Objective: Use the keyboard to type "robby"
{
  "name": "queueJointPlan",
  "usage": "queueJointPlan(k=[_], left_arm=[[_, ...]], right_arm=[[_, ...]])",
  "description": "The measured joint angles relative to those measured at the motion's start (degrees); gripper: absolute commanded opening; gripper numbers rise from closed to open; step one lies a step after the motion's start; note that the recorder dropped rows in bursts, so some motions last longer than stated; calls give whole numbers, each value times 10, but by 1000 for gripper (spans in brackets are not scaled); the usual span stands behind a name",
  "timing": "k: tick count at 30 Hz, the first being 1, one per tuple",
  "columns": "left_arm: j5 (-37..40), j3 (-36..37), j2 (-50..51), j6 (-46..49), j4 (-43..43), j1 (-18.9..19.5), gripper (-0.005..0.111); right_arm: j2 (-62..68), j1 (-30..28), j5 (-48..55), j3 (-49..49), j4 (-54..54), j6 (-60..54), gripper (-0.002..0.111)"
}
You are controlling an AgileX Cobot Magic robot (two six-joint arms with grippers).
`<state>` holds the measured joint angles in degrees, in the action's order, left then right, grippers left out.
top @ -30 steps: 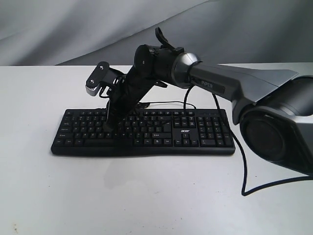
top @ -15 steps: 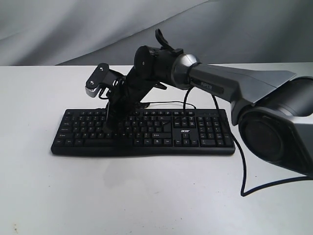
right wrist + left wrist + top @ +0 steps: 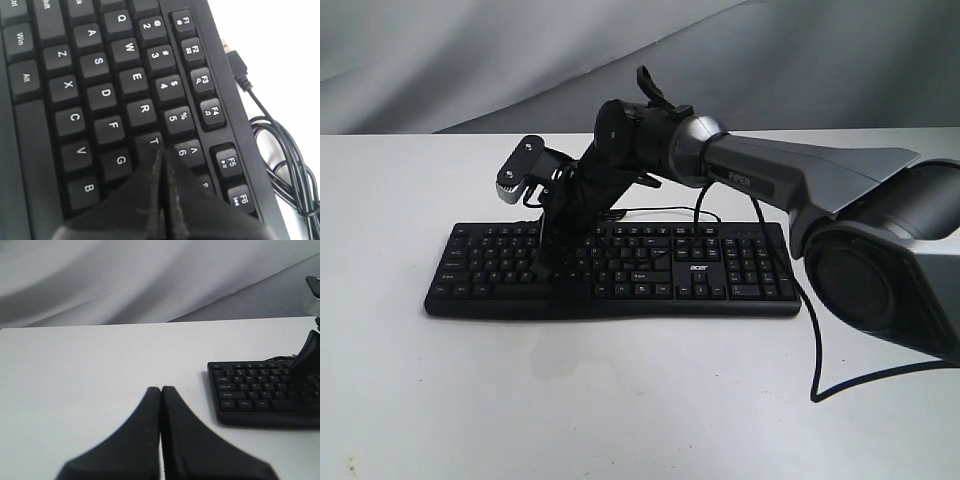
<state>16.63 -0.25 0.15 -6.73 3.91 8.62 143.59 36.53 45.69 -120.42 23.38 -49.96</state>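
Note:
The black keyboard (image 3: 720, 266) lies flat on the white table (image 3: 620, 400), its acer logo near the number pad. My right arm reaches across it from the right. My right gripper (image 3: 534, 272) is shut and points down at the left letter area. In the right wrist view the right gripper (image 3: 161, 150) has its joined tips over the T key (image 3: 152, 141), beside the 6 key, on the keyboard (image 3: 102, 94); contact is not visible. My left gripper (image 3: 161, 388) is shut and empty, over bare table beside the keyboard (image 3: 260, 395). It does not show in the exterior view.
A thin black cable (image 3: 815, 330) hangs from my right arm across the keyboard onto the table at the right. A coiled stretch of cable (image 3: 287, 160) and a USB plug (image 3: 235, 62) lie behind the function keys. Grey cloth (image 3: 470, 60) hangs behind the table.
My right arm has shifted slightly lower over the keyboard, bringing the shut tips closer to the keys. The keyboard has not moved.

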Motion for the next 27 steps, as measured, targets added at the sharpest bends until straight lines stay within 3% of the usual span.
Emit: queueJointPlan(k=[12,27], left_arm=[[0,0,0,0,0,0,1],[0,0,0,0,0,0,1]], right_arm=[[-3,0,0,-1,3,-2,0],[-139,-4,0,-1,-68,37,0]])
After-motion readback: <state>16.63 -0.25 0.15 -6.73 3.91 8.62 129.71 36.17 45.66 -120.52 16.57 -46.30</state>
